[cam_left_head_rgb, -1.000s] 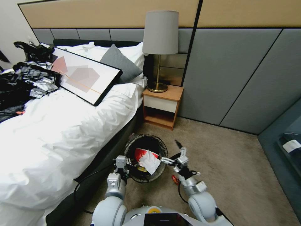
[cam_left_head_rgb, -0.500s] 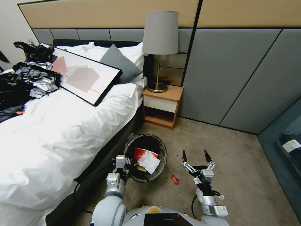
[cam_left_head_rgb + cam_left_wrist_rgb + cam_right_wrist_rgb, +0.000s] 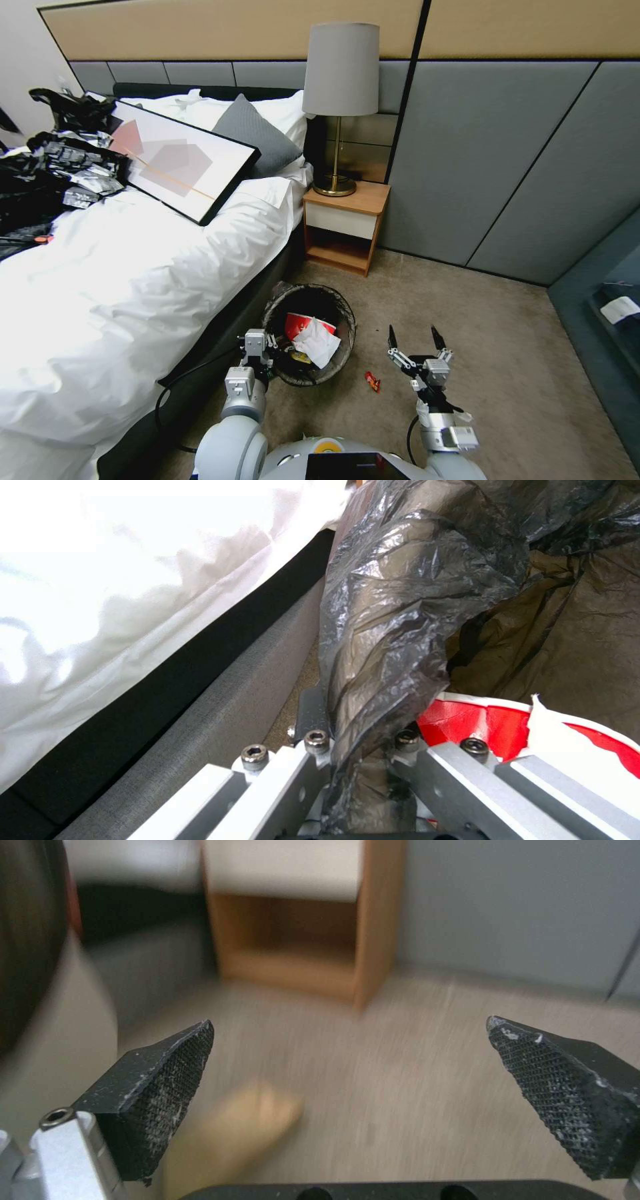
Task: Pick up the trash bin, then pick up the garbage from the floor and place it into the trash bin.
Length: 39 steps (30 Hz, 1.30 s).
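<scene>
- trash bin point(image 3: 309, 345) sits on the carpet point(image 3: 520, 360), just beside the bed's side edge, near the nightstand point(image 3: 343, 227)
- inside it: red-and-white wrapper point(image 3: 301, 327), white tissue point(image 3: 318, 345)
- left gripper point(image 3: 257, 351) is at the bin's near-left rim, fingers clamped on the rim and the black bag liner point(image 3: 400, 610)
- small red wrapper point(image 3: 372, 381) lies on the carpet, just right of the bin
- right gripper point(image 3: 413, 340) is over bare carpet, right of that wrapper, fingers point(image 3: 160, 1090) spread wide, nothing between them
- judgement: the wrapper looks light, thin and crinkly, so likely slippery; pinch across its middle, pads close to the carpet
- the liner is soft film and could slip or tear; the rigid rim is the safer hold
</scene>
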Motion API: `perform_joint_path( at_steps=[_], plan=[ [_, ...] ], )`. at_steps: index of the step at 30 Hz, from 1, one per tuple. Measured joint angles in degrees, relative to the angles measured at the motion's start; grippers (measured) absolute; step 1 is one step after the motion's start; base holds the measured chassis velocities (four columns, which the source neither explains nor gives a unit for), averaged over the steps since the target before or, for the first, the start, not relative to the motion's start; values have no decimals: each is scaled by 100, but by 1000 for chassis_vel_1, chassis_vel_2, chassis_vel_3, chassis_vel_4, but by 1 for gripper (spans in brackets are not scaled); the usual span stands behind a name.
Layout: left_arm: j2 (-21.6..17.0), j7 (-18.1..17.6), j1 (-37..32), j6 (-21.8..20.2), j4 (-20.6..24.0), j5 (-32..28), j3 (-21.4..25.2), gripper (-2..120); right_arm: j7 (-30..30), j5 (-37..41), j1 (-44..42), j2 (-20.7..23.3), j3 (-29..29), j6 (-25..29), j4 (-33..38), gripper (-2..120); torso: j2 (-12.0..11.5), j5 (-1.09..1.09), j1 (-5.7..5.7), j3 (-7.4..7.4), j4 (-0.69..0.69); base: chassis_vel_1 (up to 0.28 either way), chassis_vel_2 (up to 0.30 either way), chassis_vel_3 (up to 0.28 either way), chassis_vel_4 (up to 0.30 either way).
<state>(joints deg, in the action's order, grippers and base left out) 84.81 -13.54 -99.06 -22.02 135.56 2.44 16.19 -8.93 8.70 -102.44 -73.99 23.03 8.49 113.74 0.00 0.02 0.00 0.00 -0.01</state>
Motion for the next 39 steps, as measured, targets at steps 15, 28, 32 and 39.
perform_joint_path(
  at_steps=[15, 28, 32, 39],
  plan=[
    [32, 5, 19, -5, -18, 37, -50, 0, 752, 562, 1115, 655, -443, -1746, -1574, 100, 0, -1, 0, 0, 1, 0, 0, 0, 0],
    [53, 13, 34, -7, -69, 51, -108, 0, 1341, 132, 1361, 640, -492, -1688, -2335, 100, 0, -1, 0, 0, 0, 0, 0, 0, 0],
    [52, 13, 26, -8, -57, 51, -104, 0, 1383, 65, 1456, 583, -505, -1652, -2514, 100, 0, -2, 0, 0, 2, 0, 0, 0, 0],
    [49, 13, 10, -7, -40, 55, -97, 0, 1557, -76, 1756, 454, -520, -1423, -3052, 100, 0, -2, 0, 0, 1, 0, 0, 0, 0]
  ],
)
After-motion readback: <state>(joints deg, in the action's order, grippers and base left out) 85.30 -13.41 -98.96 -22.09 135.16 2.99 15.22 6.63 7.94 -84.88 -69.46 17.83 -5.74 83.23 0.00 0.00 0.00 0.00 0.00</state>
